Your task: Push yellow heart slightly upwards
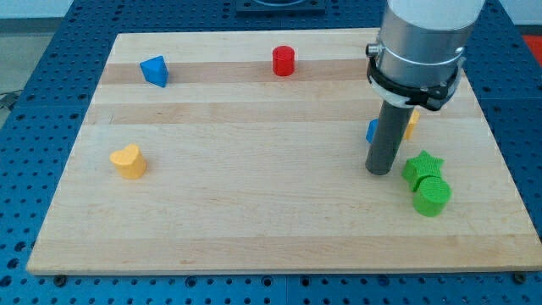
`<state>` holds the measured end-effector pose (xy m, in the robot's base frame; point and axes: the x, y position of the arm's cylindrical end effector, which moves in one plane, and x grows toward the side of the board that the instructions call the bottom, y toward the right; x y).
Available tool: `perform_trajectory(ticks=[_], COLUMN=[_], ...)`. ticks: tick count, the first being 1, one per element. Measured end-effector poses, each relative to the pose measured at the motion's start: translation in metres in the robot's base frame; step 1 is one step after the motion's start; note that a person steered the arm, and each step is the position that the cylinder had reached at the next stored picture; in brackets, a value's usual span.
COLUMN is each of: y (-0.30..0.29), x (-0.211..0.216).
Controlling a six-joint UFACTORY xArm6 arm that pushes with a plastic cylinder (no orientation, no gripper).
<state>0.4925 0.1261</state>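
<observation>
From where I stood, the wooden board point(254, 229) lay on a blue perforated table point(25, 76). Going from the left, the yellow heart point(129, 161) sat near the board's left edge, about halfway between the near and far sides, with bare wood all around it and nothing touching it. Farther back, toward the far left corner, was a blue block point(154, 70) of roughly triangular shape. Along the same far strip, nearer the middle, stood a red cylinder point(284, 61). Over on the right side the arm came down, its grey collar blocking the far right corner, and its dark rod reached the board with my tip point(378, 172) resting well apart from the yellow heart, across most of the board's width. The arm carried no gripper, only that rod, so there was nothing to open or close. Just behind the rod a blue block point(371, 130) showed only as a sliver at its left side, and a small yellow block point(412, 123) peeked out at its right, shapes hard to tell. Just right of the tip lay a green star point(422, 165), and touching it on the near side, a green cylinder point(432, 196).
</observation>
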Motion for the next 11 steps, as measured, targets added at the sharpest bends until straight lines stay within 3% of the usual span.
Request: perform_trajectory(ticks=[1,3,4,6,9,11], y=[-0.005,-0.159,-0.161,-0.264,-0.306,-0.336], x=[0.000,-0.011,-0.011,0.075,0.080,0.034])
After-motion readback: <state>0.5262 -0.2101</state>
